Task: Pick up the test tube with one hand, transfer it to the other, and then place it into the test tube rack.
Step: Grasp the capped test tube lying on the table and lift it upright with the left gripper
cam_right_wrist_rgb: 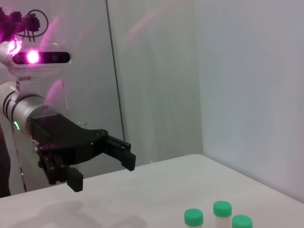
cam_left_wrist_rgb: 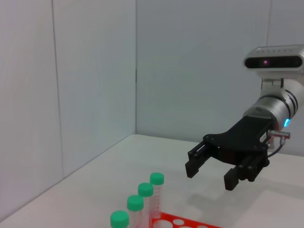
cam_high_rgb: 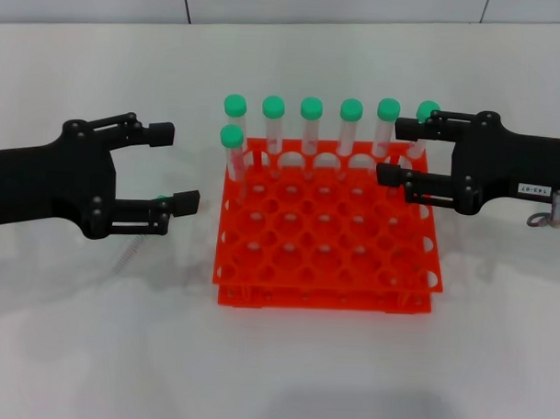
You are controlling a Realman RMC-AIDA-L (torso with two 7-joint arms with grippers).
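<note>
Test tube (cam_high_rgb: 139, 243) lies below left tool (cam_high_rgb: 174, 166).

The left gripper (cam_high_rgb: 173, 166) is at the left side of the head view, at middle height. Its black body lies flat and its jaws point toward the centre of the frame. The jaws are wide apart, one finger (cam_high_rgb: 158, 132) higher in the frame and one lower. In the right wrist view the same gripper (cam_right_wrist_rgb: 102, 163) shows at the lower left, on a silver-grey arm.

The right gripper (cam_high_rgb: 400, 151) is at the right side of the head view, a little higher in the frame. Its jaws are also spread and point toward the centre. In the left wrist view it (cam_left_wrist_rgb: 211, 174) shows at the lower right, hanging above the tabletop.
</note>
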